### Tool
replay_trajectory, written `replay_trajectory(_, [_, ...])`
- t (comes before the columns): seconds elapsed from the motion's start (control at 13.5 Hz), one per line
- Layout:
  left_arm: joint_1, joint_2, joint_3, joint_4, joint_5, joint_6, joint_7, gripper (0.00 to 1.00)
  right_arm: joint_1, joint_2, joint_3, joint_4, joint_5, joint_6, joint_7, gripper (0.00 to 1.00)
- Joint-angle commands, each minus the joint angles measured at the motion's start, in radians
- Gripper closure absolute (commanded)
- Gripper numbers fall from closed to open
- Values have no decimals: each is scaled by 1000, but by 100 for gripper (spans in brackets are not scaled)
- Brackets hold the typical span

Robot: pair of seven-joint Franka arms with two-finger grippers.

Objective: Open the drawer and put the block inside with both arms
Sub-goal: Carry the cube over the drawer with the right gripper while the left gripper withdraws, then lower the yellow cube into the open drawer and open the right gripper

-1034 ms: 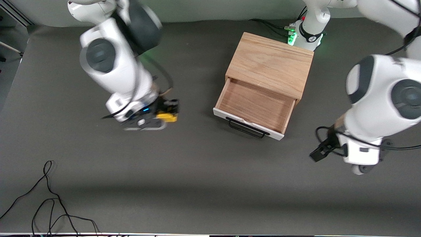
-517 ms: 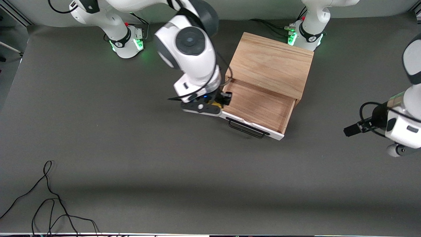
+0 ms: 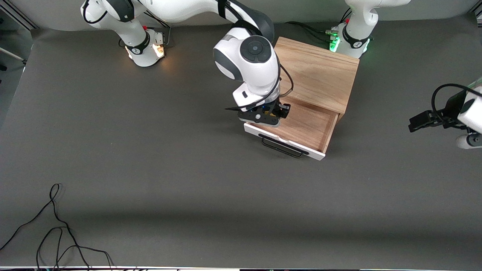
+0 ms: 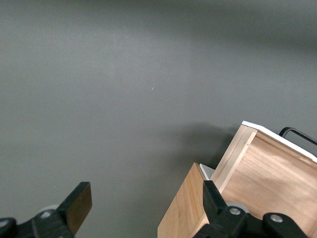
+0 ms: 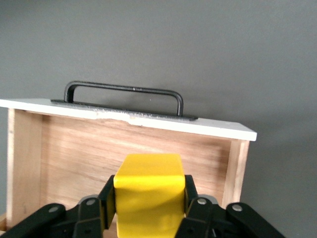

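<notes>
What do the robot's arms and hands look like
Both arms are glossy white with rounded dark grey joint caps and loose black cables. The right hand and left hand are black, two-fingered. The bases carry a black ring; one glows green, the other amber.

Drawer (image 3: 301,126) interior bare under block (image 5: 148,196); white front panel (image 5: 148,121) w/ handle (image 5: 124,91) ahead.

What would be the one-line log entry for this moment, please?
drawer: open | block: held over drawer | right gripper: shut on block | left gripper: open, over table, waiting
</notes>
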Motion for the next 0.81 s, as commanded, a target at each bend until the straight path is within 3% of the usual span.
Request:
replay_trajectory(0.0, [-10,-42,-5,-61,-2,52,29,0,18,54,0,44,2,22,31,63])
replay_trajectory(0.37, [-10,-72,-8,-62,-5,35,97,0,51,108,0,39,0,70,37,61])
replay_trajectory(0.67, [-13,-76,-12,-79,4,40,98,0,59,135,0,37,2,91,85,54])
replay_trajectory(0.74, [-16,-76,-14,-81,6,40,98,0,67,140,0,37,0,91,89,48])
